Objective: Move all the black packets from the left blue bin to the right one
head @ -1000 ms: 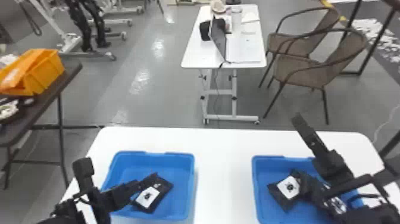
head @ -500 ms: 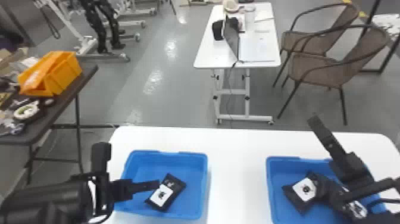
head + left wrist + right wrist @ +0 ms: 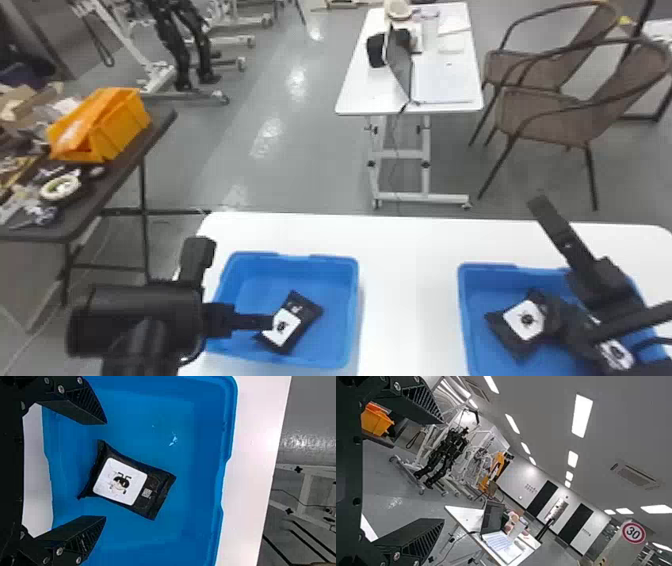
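One packet (image 3: 126,483) lies label up in the left bin (image 3: 353,310), slightly askew to the left end effector (image 3: 106,470), whose fingers stand apart with nothing held. The right end effector (image 3: 443,471) also has its fingers apart and is empty; its arm is over the right bin (image 3: 462,310), where black packets (image 3: 520,322) lie. Step in hand, as assessed: pick up the packet from the left bin. Recommended: turn the wrist slightly so that the fingers run parallel to the packet's long sides, and advance until the grip falls on the full middle, not the thin near end. Lower until the tips flank both sides close to the bin floor, without pressing on it. Close evenly and firmly; the wrapping appears soft and may crease or slip if only an edge is caught. Confirm that the packet rises with the fingers, then lift straight until it clears the wall before crossing the counter (image 3: 410,280). The right arm should be moved aside before any release there, as it obstructs the drop area.
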